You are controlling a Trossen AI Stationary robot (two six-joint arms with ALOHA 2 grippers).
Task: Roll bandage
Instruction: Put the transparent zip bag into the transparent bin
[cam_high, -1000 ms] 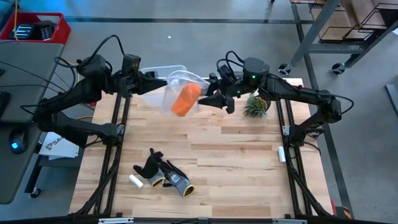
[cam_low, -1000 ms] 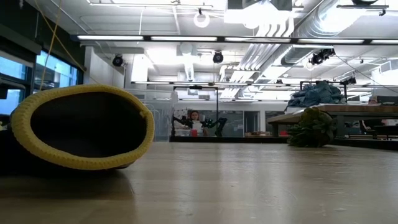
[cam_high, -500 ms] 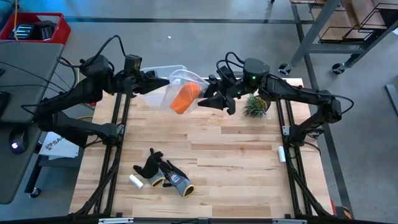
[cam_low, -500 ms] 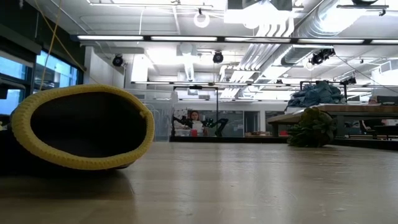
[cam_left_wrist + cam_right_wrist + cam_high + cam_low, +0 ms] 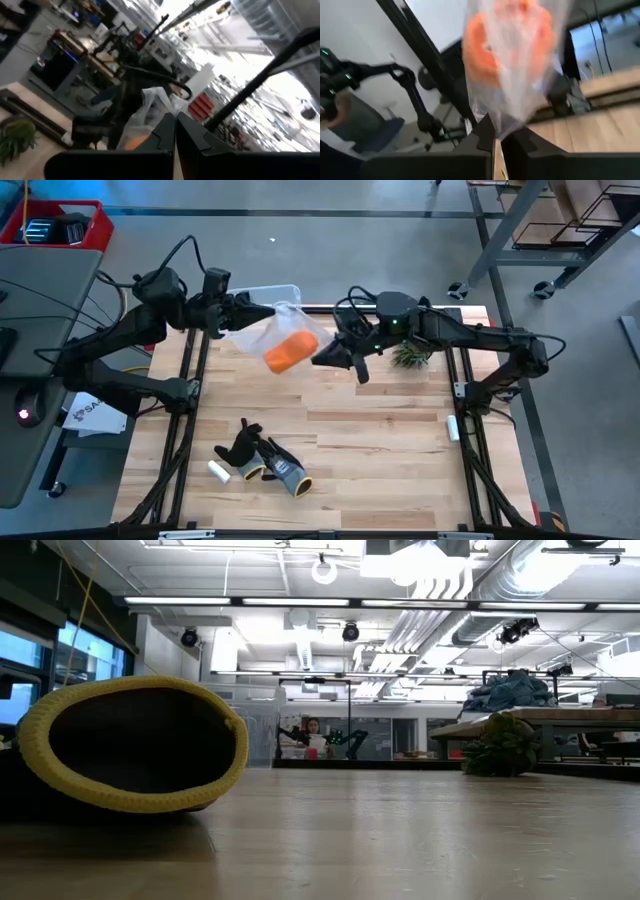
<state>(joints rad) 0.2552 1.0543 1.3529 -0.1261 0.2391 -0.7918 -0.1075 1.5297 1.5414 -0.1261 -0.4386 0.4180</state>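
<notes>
The bandage [image 5: 291, 350] is an orange roll inside a clear plastic bag [image 5: 277, 328], held in the air over the table's far middle. My left gripper [image 5: 256, 313] is shut on the bag's far-left end, and my right gripper [image 5: 322, 358] is shut on its right end. In the right wrist view the orange roll [image 5: 512, 35] shows through the bag above my fingers. In the left wrist view the bag [image 5: 156, 102] rises past my shut fingers, with orange [image 5: 136, 143] beside them. The low view shows neither gripper nor the bag. My left gripper pinches an edge of the plastic bag [image 5: 169, 111] between its two fingers, coming roughly level from the table's left. The bag is lifted clear of the table. My right gripper pinches a gathered end of the bag [image 5: 501, 126] between its two fingers, coming roughly level from the table's right. The bag with the roll stretches away from the fingers, clear of the table.
Black-grey-yellow gloves [image 5: 266, 459] and a small white cylinder [image 5: 218, 471] lie near the table's front left; a glove cuff [image 5: 130, 745] fills the low view's left. A green plant [image 5: 410, 353] stands at the far right, a clear container [image 5: 262, 294] at the far left.
My right gripper has moved toward the table's left and near edge, a little down, and has shut on the bag's right end. The bag with the orange roll has swung lower and toward the left, now spanning between both grippers.
</notes>
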